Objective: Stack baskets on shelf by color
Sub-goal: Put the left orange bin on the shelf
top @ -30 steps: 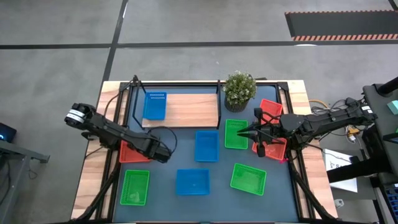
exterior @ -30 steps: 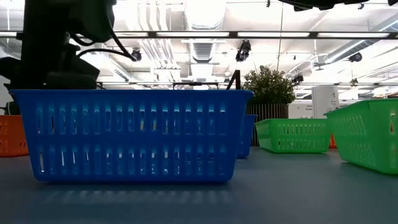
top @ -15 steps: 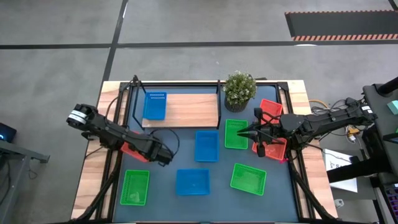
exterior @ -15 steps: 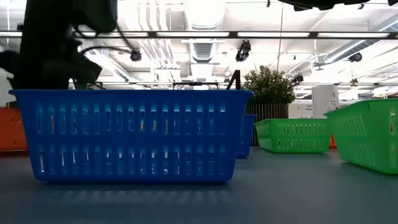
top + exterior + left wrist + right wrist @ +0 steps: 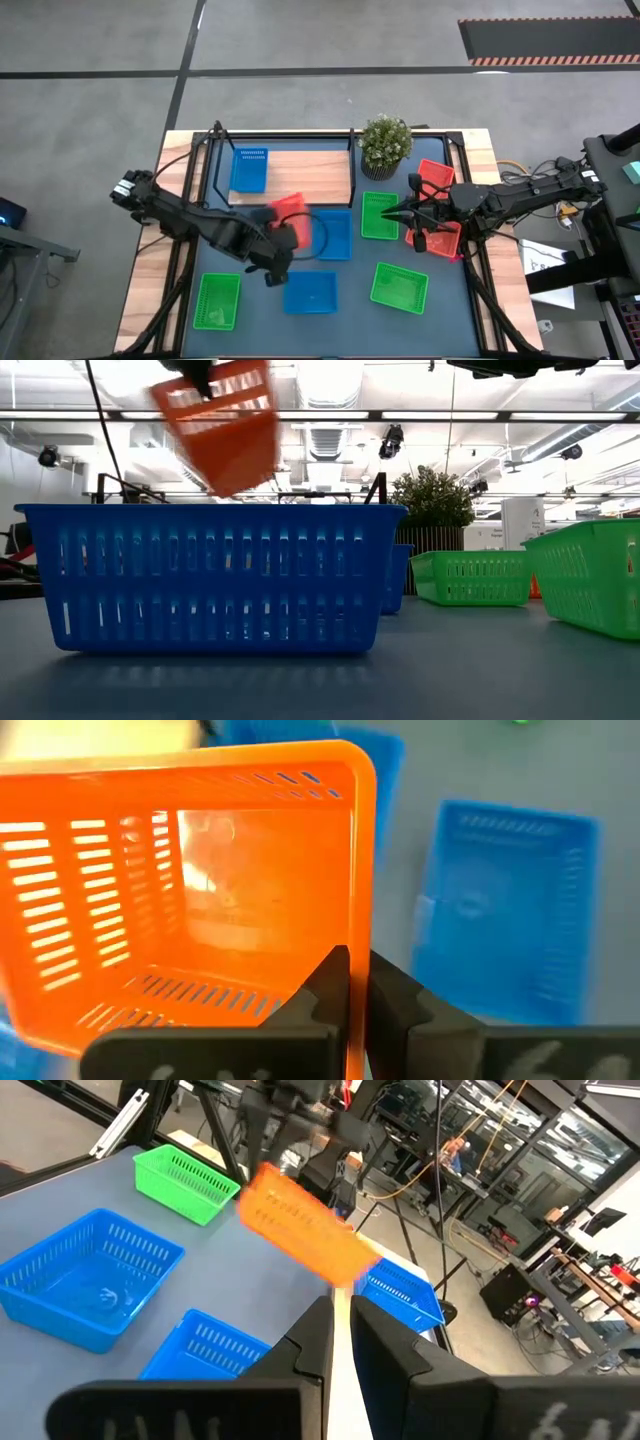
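Holding a red-orange basket (image 5: pixel 288 209) clear of the tabletop (image 5: pixel 350 290), the left gripper (image 5: pixel 356 982) has its fingers clamped on the basket's rim. The basket hangs tilted just beside the shelf's (image 5: pixel 300 175) front edge, above a blue basket (image 5: pixel 333 234) on the table. One blue basket (image 5: pixel 249 170) sits on the shelf's left end. The right gripper (image 5: pixel 412 213) waits near the right side, fingers together, over another red-orange basket (image 5: pixel 442 238).

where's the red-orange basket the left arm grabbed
In the high view the red-orange basket hangs in the left gripper, just below the shelf edge, beside a blue basket.
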Controlling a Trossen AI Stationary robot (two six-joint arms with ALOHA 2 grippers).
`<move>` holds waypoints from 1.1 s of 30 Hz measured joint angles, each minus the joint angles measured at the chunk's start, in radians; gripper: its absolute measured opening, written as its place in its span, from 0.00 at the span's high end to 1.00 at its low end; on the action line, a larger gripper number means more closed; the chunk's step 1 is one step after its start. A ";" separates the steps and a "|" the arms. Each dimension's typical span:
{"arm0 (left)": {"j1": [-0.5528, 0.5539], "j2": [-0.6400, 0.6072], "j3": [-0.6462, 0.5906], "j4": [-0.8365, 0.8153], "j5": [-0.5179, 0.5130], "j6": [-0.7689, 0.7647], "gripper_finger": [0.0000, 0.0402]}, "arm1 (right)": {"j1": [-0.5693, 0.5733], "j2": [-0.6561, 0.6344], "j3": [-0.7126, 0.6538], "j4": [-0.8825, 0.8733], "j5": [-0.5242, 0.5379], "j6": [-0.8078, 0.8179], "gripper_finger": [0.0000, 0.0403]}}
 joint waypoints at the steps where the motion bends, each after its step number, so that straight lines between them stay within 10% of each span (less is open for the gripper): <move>1: 0.006 0.005 0.005 0.006 -0.035 0.093 1.00 | 0.000 0.000 0.000 0.000 0.000 0.000 0.92; 8: 0.168 0.008 -0.056 0.073 -0.090 0.544 1.00 | 0.000 0.000 0.000 0.000 0.000 0.000 0.92; 20: 0.557 0.007 -0.256 0.251 0.084 0.702 1.00 | 0.000 0.000 0.000 -0.004 0.000 0.006 0.92; 33: 0.620 0.007 -0.280 0.248 0.154 0.734 1.00 | 0.000 0.000 0.000 -0.004 0.000 0.001 0.92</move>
